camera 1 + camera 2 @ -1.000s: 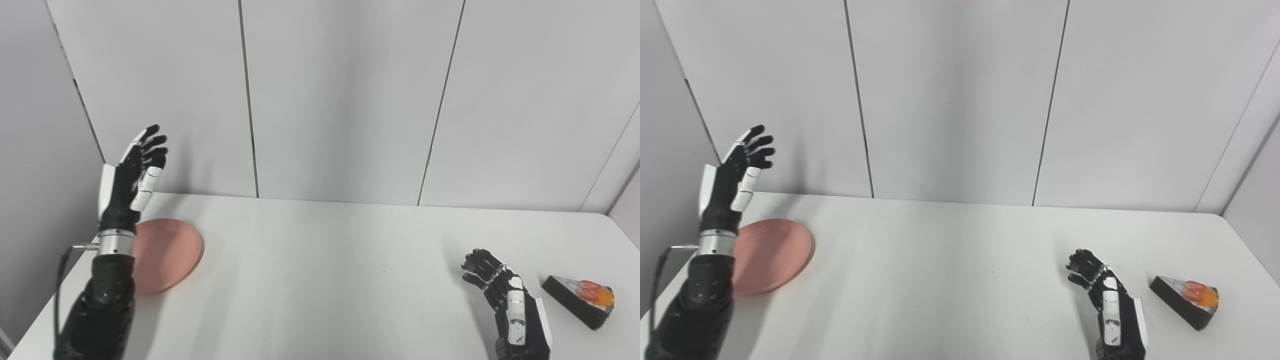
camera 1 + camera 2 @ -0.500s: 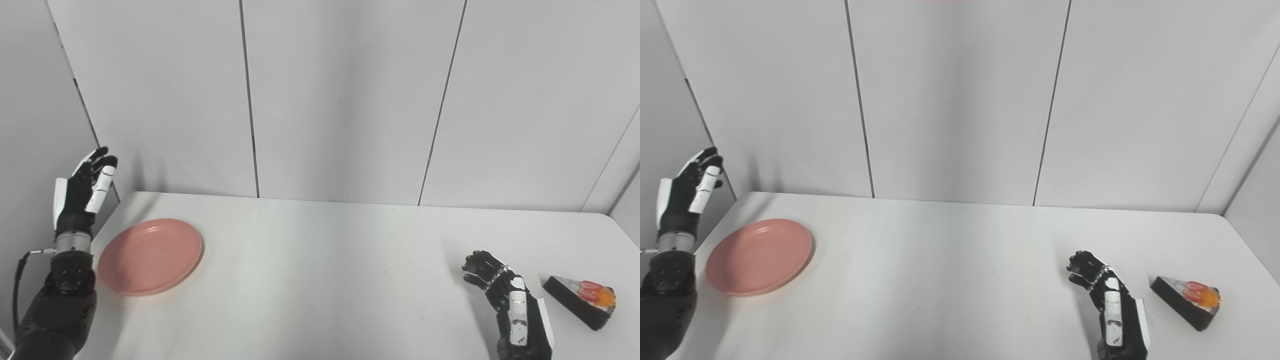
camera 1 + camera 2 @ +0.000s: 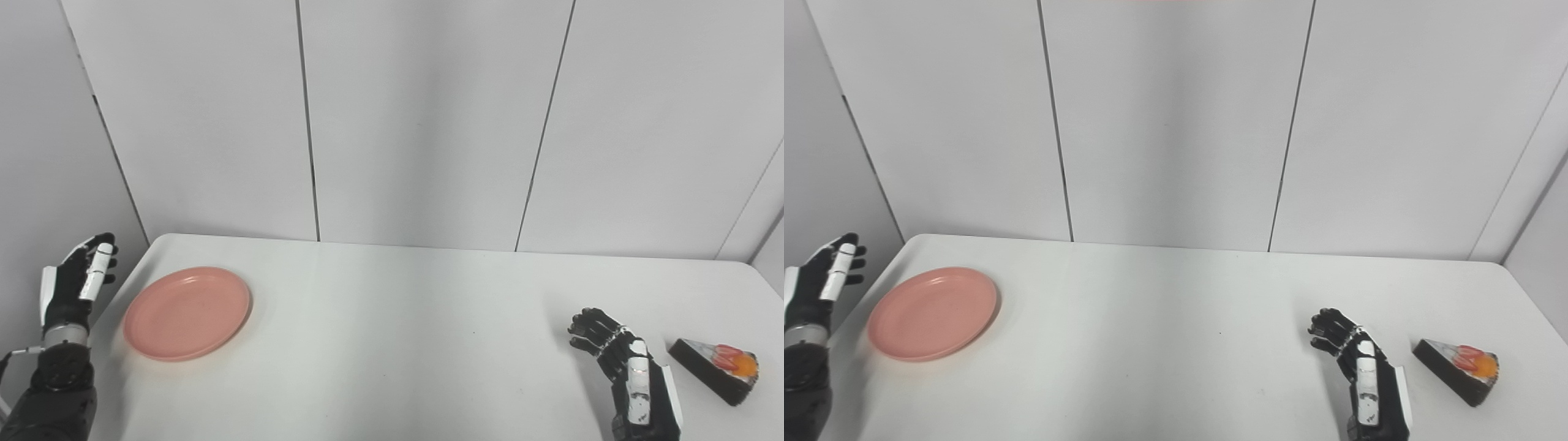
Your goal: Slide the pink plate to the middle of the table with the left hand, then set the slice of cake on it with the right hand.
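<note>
The pink plate (image 3: 187, 312) lies flat on the white table (image 3: 392, 343) near its left edge. My left hand (image 3: 76, 280) hovers open just beyond that edge, left of the plate and apart from it, holding nothing. The slice of cake (image 3: 715, 369), a dark wedge topped with red and orange fruit, rests at the table's right side. My right hand (image 3: 618, 361) sits low over the table a little left of the cake, fingers curled but holding nothing and not touching the slice.
Grey wall panels (image 3: 422, 122) stand right behind the table's far edge. The table's rounded far corners show at left (image 3: 153, 240) and right (image 3: 744, 264).
My left hand has swung left and down, from above the plate's near-left part to beyond the table's left edge, uncovering the whole plate. The right hand, plate and cake stay put.
</note>
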You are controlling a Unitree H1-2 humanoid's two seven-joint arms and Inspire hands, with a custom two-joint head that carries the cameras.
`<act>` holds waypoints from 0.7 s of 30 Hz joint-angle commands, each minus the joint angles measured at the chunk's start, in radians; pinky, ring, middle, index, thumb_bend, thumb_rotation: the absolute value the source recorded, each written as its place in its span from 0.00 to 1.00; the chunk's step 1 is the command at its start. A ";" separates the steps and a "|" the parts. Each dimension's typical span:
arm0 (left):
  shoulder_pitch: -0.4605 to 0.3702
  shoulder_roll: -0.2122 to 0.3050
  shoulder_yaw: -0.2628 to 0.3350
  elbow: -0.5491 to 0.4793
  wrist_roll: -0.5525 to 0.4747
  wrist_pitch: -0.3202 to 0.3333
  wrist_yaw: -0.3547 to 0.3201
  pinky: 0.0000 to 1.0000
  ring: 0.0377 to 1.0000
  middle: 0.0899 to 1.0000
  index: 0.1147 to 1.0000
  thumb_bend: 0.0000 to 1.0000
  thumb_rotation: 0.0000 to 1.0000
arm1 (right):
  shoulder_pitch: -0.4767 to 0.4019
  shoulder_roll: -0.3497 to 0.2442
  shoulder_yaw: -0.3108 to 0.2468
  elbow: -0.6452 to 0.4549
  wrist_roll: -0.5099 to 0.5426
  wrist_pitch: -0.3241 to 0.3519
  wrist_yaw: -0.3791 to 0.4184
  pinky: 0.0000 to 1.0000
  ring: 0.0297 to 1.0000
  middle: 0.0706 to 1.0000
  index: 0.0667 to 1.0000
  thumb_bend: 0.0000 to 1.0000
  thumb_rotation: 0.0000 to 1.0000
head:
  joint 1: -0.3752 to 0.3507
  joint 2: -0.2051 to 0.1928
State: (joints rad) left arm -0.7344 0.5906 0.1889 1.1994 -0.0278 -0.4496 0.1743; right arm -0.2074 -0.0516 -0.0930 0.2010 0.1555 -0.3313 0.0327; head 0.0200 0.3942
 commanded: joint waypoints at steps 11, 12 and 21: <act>-0.002 -0.063 0.067 -0.052 -0.088 -0.020 -0.152 0.63 0.74 0.76 0.74 0.88 0.91 | 0.115 0.031 0.007 0.061 -0.006 0.029 -0.008 0.69 0.70 0.68 0.68 0.74 1.00 | -0.009 0.011; 0.001 -0.070 0.071 -0.063 -0.092 -0.020 -0.162 0.63 0.74 0.76 0.75 0.89 0.91 | 0.115 0.032 0.007 0.061 -0.007 0.030 -0.010 0.69 0.70 0.68 0.68 0.74 1.00 | -0.010 0.012; 0.020 -0.130 0.065 -0.159 -0.074 -0.020 -0.209 0.61 0.71 0.73 0.73 0.90 0.94 | 0.113 0.039 0.010 0.055 -0.015 0.034 -0.016 0.67 0.69 0.68 0.68 0.74 1.00 | -0.020 0.015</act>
State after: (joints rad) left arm -0.6870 0.4390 0.2629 1.0720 -0.1207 -0.4520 -0.0233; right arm -0.1975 -0.0514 -0.0947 0.1831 0.1375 -0.3267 0.0185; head 0.0015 0.4080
